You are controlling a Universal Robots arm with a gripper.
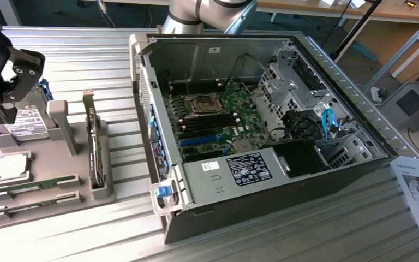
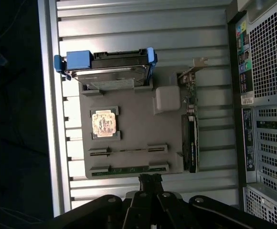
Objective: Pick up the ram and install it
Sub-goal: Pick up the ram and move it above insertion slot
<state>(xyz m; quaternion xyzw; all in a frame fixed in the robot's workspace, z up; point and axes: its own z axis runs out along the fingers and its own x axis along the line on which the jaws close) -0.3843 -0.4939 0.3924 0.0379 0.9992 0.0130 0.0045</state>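
And there was the pincer (image 1: 7, 112), hanging high over the tray (image 1: 46, 164), jaws pressed together and pinching nothing at all. In the wrist view its fingertips (image 2: 150, 180) met in a closed point just over the tray's (image 2: 138, 124) near edge.

The ram (image 2: 129, 169) lay flat in its slot, the closest thing below the pincer and not touched by it. In the exterior view it showed as the green strip (image 1: 28, 206) at the tray's end. A second stick (image 2: 126, 150) sat in the next slot, just past the ram. Beyond that came the CPU (image 2: 103, 123), and farthest from the pincer was the drive (image 2: 107, 71). The card (image 2: 190, 143) stood on edge off to one side. The case (image 1: 268, 109) sat open, well clear of the pincer, beyond the card.
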